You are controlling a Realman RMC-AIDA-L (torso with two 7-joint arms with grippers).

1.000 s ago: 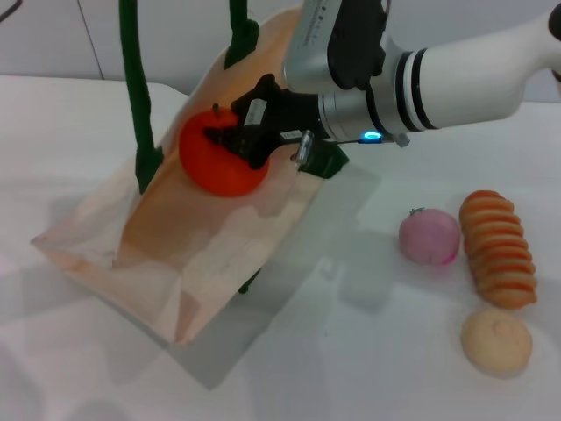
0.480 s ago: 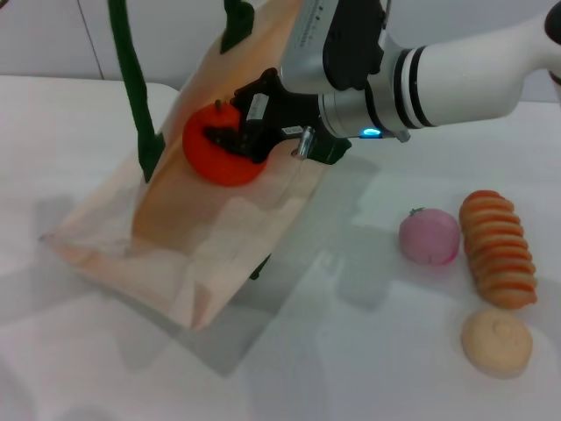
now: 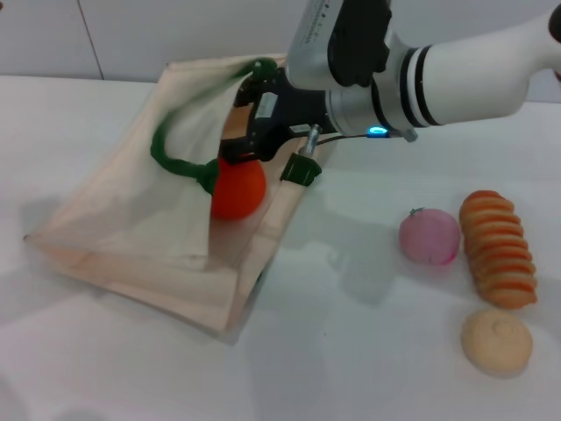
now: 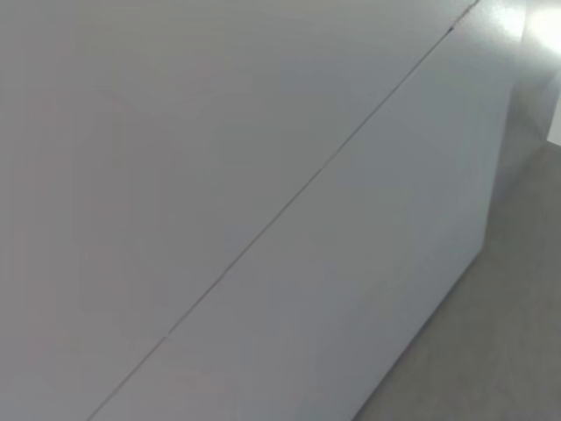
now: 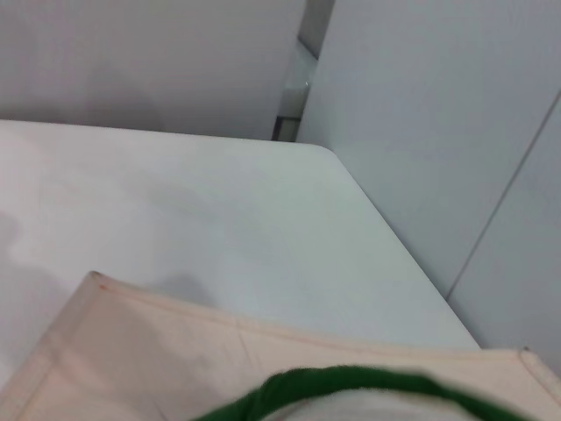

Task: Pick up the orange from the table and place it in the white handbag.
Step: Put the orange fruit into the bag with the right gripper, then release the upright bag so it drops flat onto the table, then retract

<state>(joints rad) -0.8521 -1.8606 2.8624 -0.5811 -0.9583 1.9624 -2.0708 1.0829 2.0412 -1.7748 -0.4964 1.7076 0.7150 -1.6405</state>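
Now the bag (image 3: pixel 131 219) has dropped from where it stood half a second ago; it lies slumped on the table (image 3: pixel 351 351), and its green handle (image 3: pixel 180 158), upright before, curls loosely over the cloth; the orange (image 3: pixel 238 189) sits lower than it did, with the right gripper (image 3: pixel 254 140) above it rather than around it. The orange is a bright red-orange ball, smooth, its top hidden by the dark fingers; it rests at the bag's open mouth, on the inner cloth, just beside the handle's end. Whether the jaws have let go or touch the fruit I cannot tell from here. The bag holds the orange and nothing else that shows; a green tab (image 3: pixel 298 169) hangs just under the gripper. Off to the right, well apart from the bag, lie a pink fruit (image 3: pixel 429 237), a ridged bread roll (image 3: pixel 500 248) and a pale bun (image 3: pixel 496 340). The right wrist view shows bag cloth (image 5: pixel 131 351) and green handle (image 5: pixel 351 386) close up; the left arm is out of sight.
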